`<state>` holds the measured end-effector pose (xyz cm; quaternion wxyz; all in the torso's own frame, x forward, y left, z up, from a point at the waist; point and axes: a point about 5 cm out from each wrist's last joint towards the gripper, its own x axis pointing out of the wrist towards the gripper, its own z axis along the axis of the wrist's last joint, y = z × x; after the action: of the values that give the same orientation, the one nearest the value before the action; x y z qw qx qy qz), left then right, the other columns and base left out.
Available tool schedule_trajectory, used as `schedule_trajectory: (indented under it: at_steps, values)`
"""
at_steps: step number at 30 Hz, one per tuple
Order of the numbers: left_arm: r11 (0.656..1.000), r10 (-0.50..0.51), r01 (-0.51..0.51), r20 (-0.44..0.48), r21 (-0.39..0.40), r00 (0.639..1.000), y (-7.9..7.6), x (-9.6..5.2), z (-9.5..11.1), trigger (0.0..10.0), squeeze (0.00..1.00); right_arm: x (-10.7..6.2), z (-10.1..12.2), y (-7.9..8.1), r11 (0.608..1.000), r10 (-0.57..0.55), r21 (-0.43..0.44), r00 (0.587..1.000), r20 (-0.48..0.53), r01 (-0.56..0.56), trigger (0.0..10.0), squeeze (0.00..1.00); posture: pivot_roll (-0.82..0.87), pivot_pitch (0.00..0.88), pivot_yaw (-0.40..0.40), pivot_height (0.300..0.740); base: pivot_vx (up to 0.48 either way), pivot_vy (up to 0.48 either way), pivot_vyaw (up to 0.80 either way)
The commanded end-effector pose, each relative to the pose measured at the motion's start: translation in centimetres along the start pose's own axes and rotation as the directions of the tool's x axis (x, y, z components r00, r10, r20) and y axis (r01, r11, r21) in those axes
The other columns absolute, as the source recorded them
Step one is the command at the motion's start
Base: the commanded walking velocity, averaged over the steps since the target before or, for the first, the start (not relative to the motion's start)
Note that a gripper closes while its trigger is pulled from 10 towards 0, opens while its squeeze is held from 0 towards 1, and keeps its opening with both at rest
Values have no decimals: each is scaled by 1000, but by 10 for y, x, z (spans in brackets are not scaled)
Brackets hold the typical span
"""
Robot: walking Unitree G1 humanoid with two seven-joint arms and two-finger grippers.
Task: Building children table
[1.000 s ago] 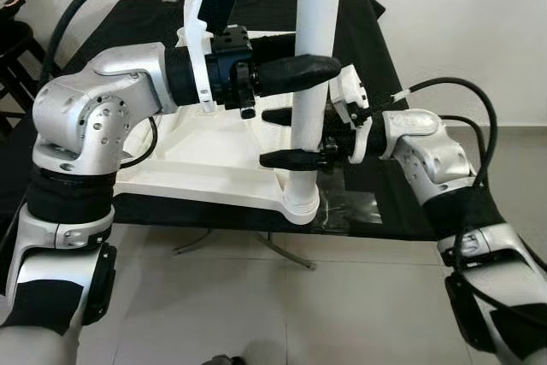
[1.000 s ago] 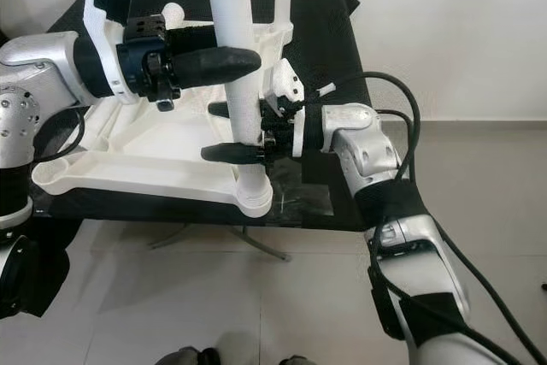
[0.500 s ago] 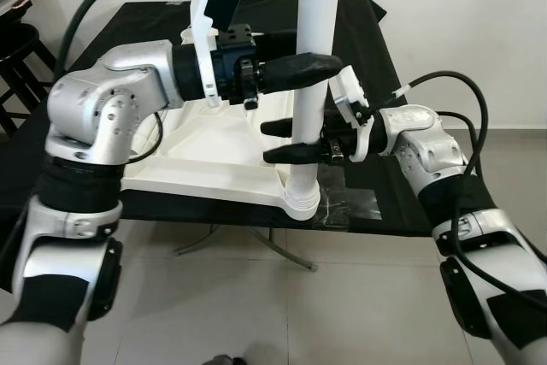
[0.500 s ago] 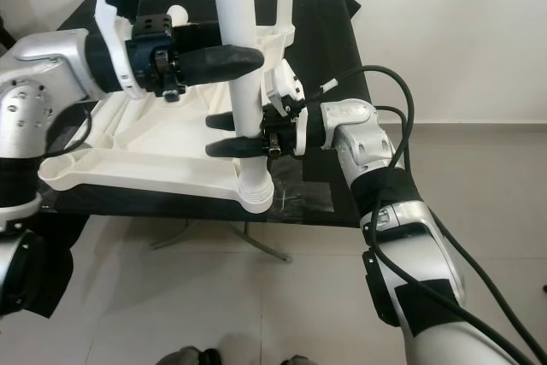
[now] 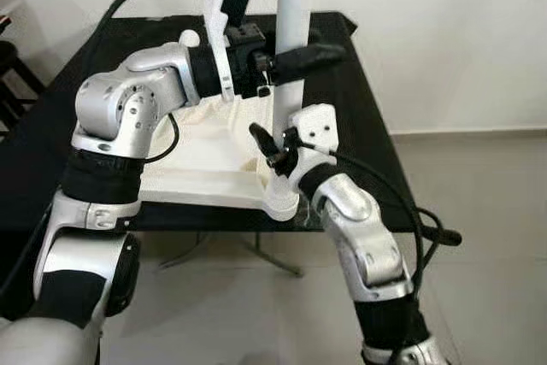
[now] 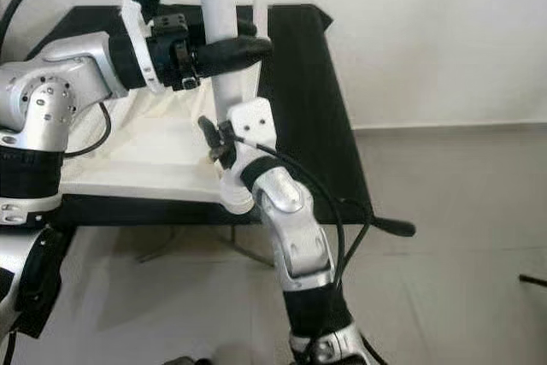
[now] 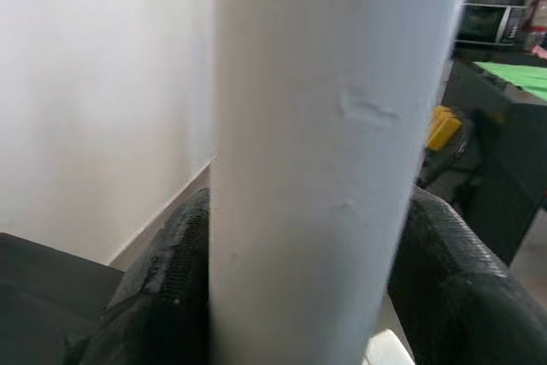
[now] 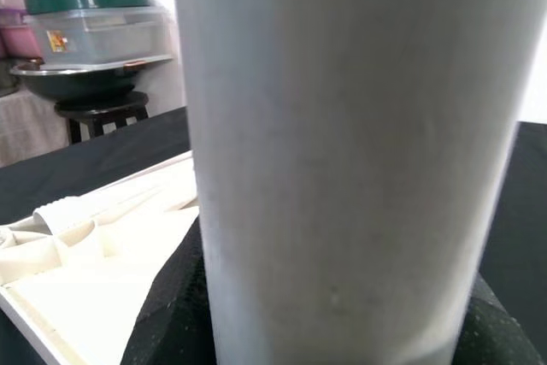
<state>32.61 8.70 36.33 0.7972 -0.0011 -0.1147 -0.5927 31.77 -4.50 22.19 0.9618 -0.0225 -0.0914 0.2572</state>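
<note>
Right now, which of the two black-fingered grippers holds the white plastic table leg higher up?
The left gripper holds the upright white plastic table leg higher; the right gripper clamps it low, just above the corner socket of the white tabletop.

A black table [image 5: 359,108] stands against a plain white wall [image 5: 444,32] on a pale tiled floor [image 5: 479,211]

Leg: we see a plain white round plastic leg [image 5: 292,6].
Top: white moulded plastic tabletop [image 5: 205,156], no pattern.
Work table: black cloth-covered table [image 5: 359,117].
Arms: silver, with black fingers [image 5: 312,54].
Floor: pale grey tiles [image 5: 479,203].
Wall: white.
</note>
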Motion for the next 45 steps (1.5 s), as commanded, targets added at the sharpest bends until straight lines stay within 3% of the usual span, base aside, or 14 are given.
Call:
schedule_trajectory:
  at_steps: [1, 3, 4, 9, 10, 13, 14, 21, 22, 23, 24, 33, 35, 45]
  values:
    - [1000, -13, 13, -3, 16, 1000, -2, 4, 1, 10000, 0, 2, -29, 7, 999, 6, 43, 993, -120, -1, 0, 0, -30, 148, 19, 740, 0, 0, 0]
    - [1000, -8, 8, -2, 17, 1000, -1, 4, 1, 10000, 0, 3, -28, 6, 999, -6, 40, 993, -120, 11, 0, 0, -29, 149, 20, 740, 0, 0, 0]
    - [1000, -3, 3, -3, 15, 1000, 0, 4, 1, 0, 0, 2, -26, 5, 999, -18, 35, 992, -122, 23, 0, 0, -28, 149, 22, 740, 0, 0, 0]
    - [1000, -6, 6, -14, 7, 1000, 0, 5, 0, 0, 0, -2, -19, 5, 998, -56, 11, 990, -133, 58, 1451, 0, -30, 149, 25, 740, 0, 0, 0]
    - [1000, -9, 10, -15, 5, 1000, -1, 5, -1, 0, 0, -2, -16, 5, 1000, -25, 5, 992, -128, 26, 10000, 0, -30, 149, 26, 740, 0, 0, 0]
    - [1000, -14, 14, -18, 3, 1000, -2, 6, -1, 0, 0, -2, -5, 6, 999, 40, 7, 995, -91, -39, 10000, 0, -29, 149, 27, 740, 0, 0, 0]
    - [1000, -16, 16, -19, 3, 1000, -2, 6, -1, 0, 0, -1, 0, 6, 994, 105, 2, 992, -65, -105, 10000, 1000, -28, 148, 27, 740, 0, 0, 0]
    - [1000, -24, 24, -23, 5, 999, -3, 6, -2, 0, 0, -6, 33, -11, 828, 557, -94, 830, 28, -553, 10000, 1000, -25, 146, 28, 740, 0, 0, 0]
    - [1000, -30, 30, -25, 5, 999, -4, 6, -2, 0, 0, -4, 38, -28, 770, 623, -169, 782, -7, -615, 10000, 282, -25, 143, 31, 740, 0, 0, 0]
    - [999, -35, 35, -26, 6, 999, -4, 7, -3, 0, 0, -4, 43, -41, 727, 662, -212, 748, -37, -653, 10000, 282, -23, 143, 32, 740, 0, 0, 0]
    - [999, -39, 39, -27, 6, 999, -5, 7, -3, 0, 0, 0, 49, -55, 707, 678, -226, 733, -53, -670, 10000, 0, -16, 142, 28, 740, 0, 0, 0]
    - [998, -68, 69, -47, 12, 997, -11, 8, -2, 0, 0, 19, 59, -73, 629, 752, -194, 653, -94, -752, 10000, 0, 23, 146, 29, 740, 0, 0, 0]
    - [997, -73, 74, -57, 15, 996, -12, 7, -2, 0, 0, 22, 56, -75, 595, 783, -158, 613, -111, -788, 0, 0, 36, 146, 29, 740, 0, 0, 0]
    - [998, -50, 52, -57, 42, 997, -10, 7, -1, 0, 0, 25, 47, -79, 526, 832, -120, 538, -136, -842, 0, 0, 41, 152, 28, 740, 0, 0, 0]
